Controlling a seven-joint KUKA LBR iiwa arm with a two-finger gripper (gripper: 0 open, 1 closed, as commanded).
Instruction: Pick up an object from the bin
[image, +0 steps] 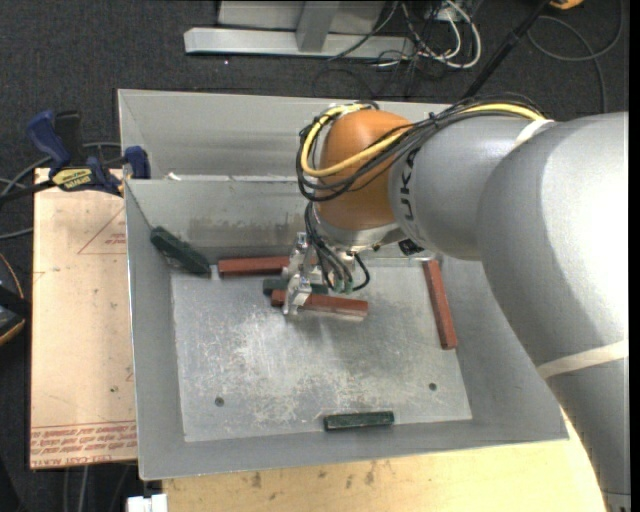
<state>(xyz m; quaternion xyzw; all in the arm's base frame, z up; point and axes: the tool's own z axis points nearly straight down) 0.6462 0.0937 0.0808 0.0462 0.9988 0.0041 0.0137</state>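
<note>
Your gripper (298, 298) is down at the floor of the bin (250, 370), a little toward the far edge from the middle. Its tip is at the left end of a red-brown bar (338, 306) lying crosswise there. From this angle you cannot tell whether it is spread, closed or pinching that bar.

Just beside it on the left sits a small dark green piece (274, 289). Beyond that, a second red-brown bar (252, 265) lies nearer the far edge.

Further out are a dark green block (180, 250) in the far left corner, a third red-brown bar (440, 305) along the right edge, and a dark green bar (358, 421) at the near edge.

I judge this the grasping step. Next you need a sure closure on the bar's end, then a straight lift that leaves the green piece undisturbed.
</note>
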